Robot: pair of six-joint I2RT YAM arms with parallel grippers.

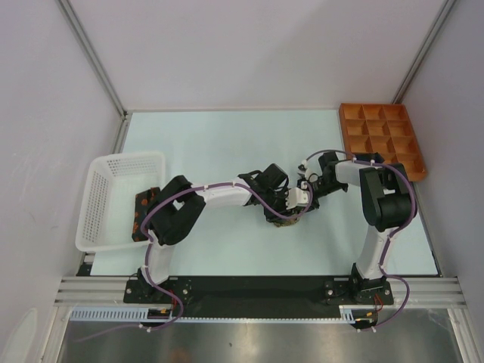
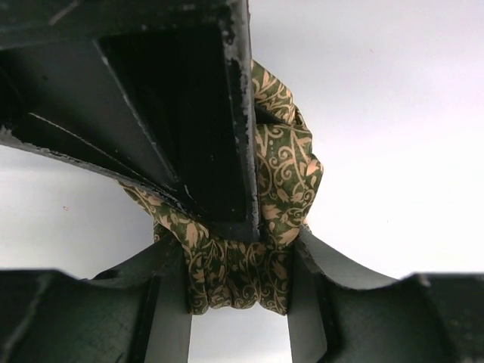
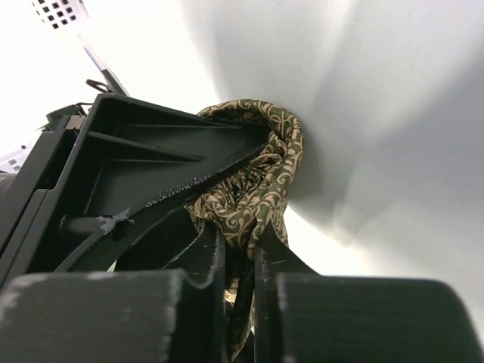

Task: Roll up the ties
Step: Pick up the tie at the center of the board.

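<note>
At the middle of the worktop (image 1: 227, 144), a green tie (image 1: 286, 215) with tan scrollwork sits bunched into a wad. The left claw (image 2: 238, 265) clamps its bulk. The right claw (image 3: 240, 238) pinches a fold, narrow, partly hiding the fabric. A white basket (image 1: 125, 159) overhangs the left edge, and an orange tray (image 1: 344, 132) sits in the far right corner.

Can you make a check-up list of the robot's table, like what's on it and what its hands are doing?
Surface: pale table, flat.
Job's things: green tie with tan swirls, bunched up mid-table.
Clutter: white basket at left holding a dark spotted thing, partly hidden; orange tray at far right.
End effectors: left end effector and right end effector both shut on the tie.
Cables: purple cables loop along both arms.
Surroundings: plain walls, metal frame posts; nothing else seen.
</note>
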